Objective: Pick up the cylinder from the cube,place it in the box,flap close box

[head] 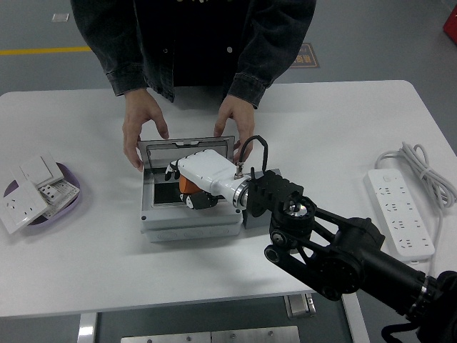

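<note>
White table; right hand over box, apparently clamped on orange cylinder.

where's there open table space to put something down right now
Bare table lies between the box and the power strip, and along the near edge left of the robot arm. The box is crowded: the right robot hand and a person's hands.
</note>
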Robot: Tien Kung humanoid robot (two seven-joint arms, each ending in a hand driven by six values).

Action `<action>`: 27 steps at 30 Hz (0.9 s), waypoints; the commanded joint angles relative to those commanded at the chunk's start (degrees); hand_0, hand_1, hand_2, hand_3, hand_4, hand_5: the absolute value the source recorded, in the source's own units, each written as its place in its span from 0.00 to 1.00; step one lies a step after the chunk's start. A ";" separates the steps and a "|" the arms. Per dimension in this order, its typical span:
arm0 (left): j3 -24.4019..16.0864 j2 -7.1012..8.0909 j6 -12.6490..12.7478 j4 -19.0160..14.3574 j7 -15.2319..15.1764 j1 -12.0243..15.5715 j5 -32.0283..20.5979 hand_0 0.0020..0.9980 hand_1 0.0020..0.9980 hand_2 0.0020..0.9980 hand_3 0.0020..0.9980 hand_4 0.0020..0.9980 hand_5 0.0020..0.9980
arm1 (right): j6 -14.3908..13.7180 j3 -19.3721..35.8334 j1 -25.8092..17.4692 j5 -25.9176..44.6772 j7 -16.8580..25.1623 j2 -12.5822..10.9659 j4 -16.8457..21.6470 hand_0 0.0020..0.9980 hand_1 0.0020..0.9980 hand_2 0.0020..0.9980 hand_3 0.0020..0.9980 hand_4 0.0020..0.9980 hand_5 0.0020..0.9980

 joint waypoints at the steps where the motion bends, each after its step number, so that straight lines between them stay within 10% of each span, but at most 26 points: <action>1: 0.01 0.00 0.00 0.00 0.00 -0.01 0.00 0.64 0.67 0.68 0.71 0.77 0.32 | -0.01 -0.04 -0.03 0.04 0.03 -0.01 -0.05 0.81 0.72 0.71 0.70 0.56 0.32; 13: 0.18 -0.14 -0.04 0.00 -0.02 0.03 0.08 0.64 0.67 0.68 0.71 0.77 0.32 | -0.47 -0.70 -0.54 4.43 1.33 -0.58 0.30 0.80 0.72 0.71 0.70 0.59 0.34; 27: -0.08 -0.02 -0.13 0.00 -0.09 0.51 0.29 0.64 0.67 0.68 0.71 0.77 0.32 | -1.66 0.80 3.56 32.53 5.77 -9.48 11.74 0.77 0.70 0.70 0.70 0.60 0.35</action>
